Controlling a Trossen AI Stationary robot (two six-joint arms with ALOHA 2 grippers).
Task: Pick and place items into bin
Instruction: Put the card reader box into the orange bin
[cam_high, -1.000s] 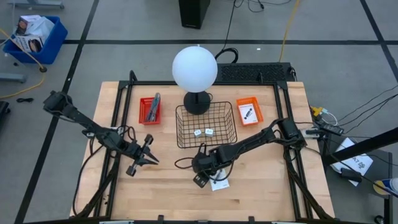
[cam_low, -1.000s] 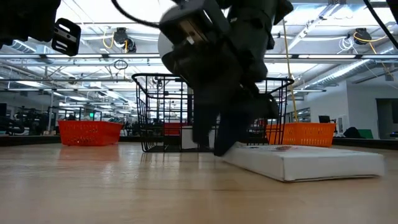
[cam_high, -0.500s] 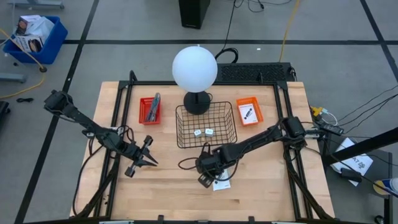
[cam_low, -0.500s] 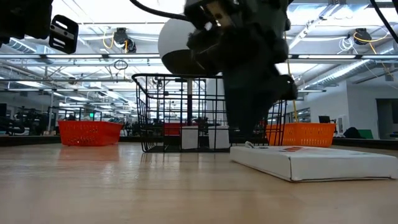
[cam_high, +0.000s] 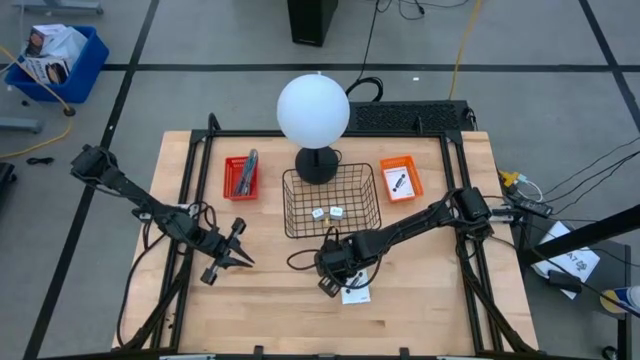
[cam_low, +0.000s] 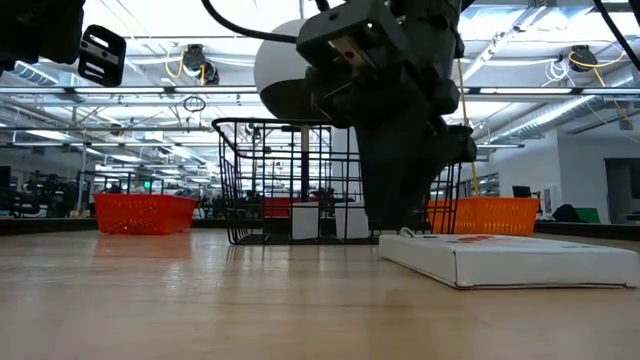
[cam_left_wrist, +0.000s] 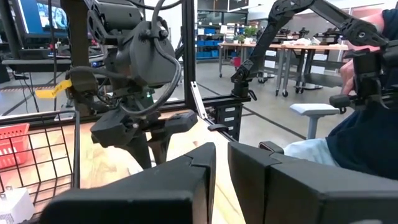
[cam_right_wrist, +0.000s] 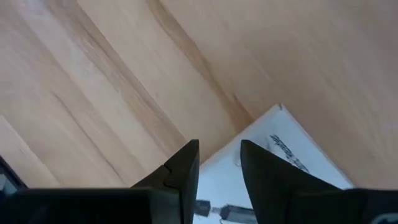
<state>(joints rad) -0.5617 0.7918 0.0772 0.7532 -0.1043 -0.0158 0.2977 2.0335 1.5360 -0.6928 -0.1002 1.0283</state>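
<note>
Two black jointed arms (cam_high: 140, 205), looped black cables, flat-fingered pincers (cam_right_wrist: 217, 168)

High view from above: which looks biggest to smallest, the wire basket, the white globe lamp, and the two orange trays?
1. Wire basket.
2. White globe lamp, though it stands nearer the camera.
3. Left orange tray and right orange tray: look alike.

White card (cam_right_wrist: 273, 162) partly behind right claw (cam_right_wrist: 219, 163)

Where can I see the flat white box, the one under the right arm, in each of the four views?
High view: white box, bottom centre, under the right gripper.
Low view: right foreground, lying on the table.
Left wrist view: not visible.
Right wrist view: its corner, beside the jaws.
Shared landmark: black wire basket, behind the box.
</note>
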